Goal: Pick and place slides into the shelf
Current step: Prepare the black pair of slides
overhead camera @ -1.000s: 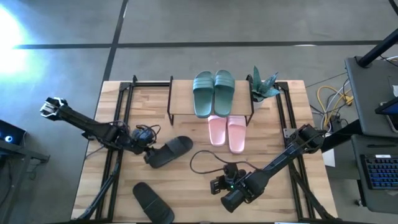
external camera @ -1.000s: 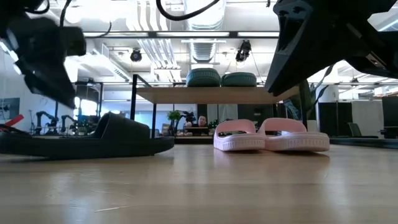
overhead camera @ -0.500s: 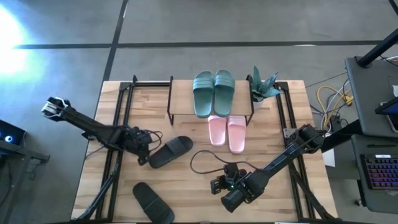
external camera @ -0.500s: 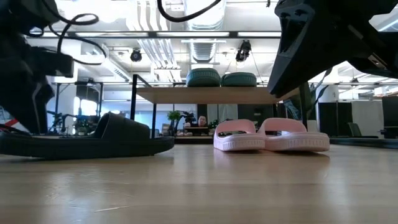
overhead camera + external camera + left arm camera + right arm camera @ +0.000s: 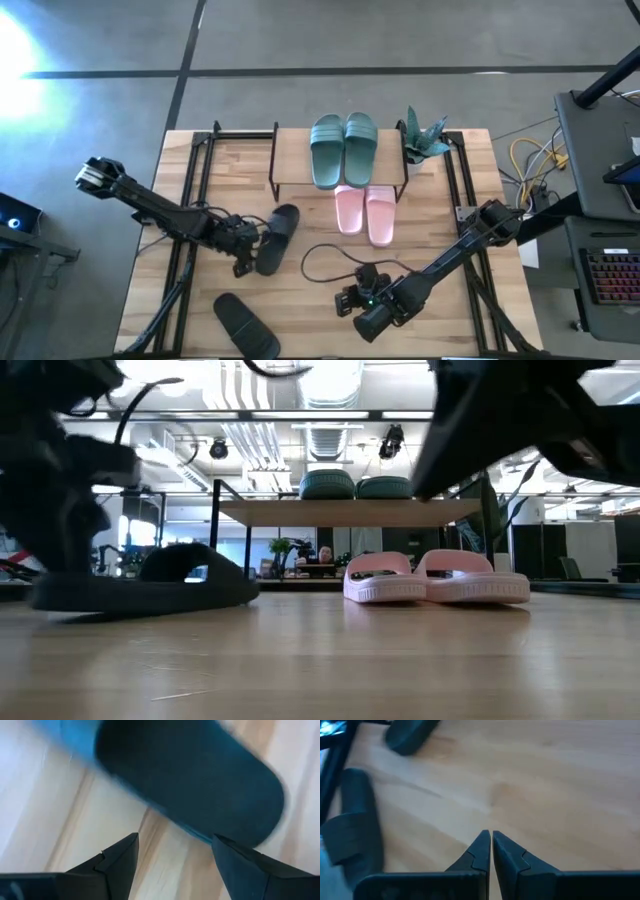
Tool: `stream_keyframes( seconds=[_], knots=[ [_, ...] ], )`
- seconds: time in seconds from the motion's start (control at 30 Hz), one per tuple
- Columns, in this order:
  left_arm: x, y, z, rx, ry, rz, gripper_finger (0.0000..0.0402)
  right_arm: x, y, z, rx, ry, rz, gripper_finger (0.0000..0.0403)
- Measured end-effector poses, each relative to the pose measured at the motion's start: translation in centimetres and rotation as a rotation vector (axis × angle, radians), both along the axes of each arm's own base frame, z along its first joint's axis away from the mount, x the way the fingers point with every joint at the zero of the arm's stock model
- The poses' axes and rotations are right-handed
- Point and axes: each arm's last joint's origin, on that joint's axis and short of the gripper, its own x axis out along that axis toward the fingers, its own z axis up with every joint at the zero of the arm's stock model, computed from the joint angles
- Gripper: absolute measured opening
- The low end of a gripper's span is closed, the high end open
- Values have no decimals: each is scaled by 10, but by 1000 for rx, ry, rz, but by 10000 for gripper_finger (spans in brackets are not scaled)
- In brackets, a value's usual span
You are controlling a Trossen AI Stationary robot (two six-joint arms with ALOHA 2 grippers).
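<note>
Nearest the table's front edge lies one black slide (image 5: 245,326). The right gripper (image 5: 491,851) hovers low beside it, fingers pressed together. Farther in, the left gripper (image 5: 248,252) stands spread at the heel of the second black slide (image 5: 275,238), blurred in the wrist view. Beyond, pink slides (image 5: 364,212) lie under the shelf (image 5: 340,184), partly hidden; green slides (image 5: 343,148) sit on top beside a plant (image 5: 422,136).

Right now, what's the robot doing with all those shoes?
It is tidying slides onto a little shelf. The teal-green pair sits on top, and the pale pink pair lies on the table, partly under it. The left claw is open beside one black slide, which has swung round since a moment ago. The other black slide waits near the table's front edge. The right claw is shut and starting to move.
</note>
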Motion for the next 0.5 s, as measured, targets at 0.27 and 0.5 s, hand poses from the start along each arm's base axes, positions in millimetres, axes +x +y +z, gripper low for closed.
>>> stream_keyframes(
  seconds=[0.27, 0.5],
  knots=[
    [6, 2, 1, 129, -65, 50, 238, 18, -13, 4, -19, -53, 37, 13],
    [6, 12, -3, 229, -74, 123, 238, 36, -24, 11, -51, -127, 96, 13]
  ],
)
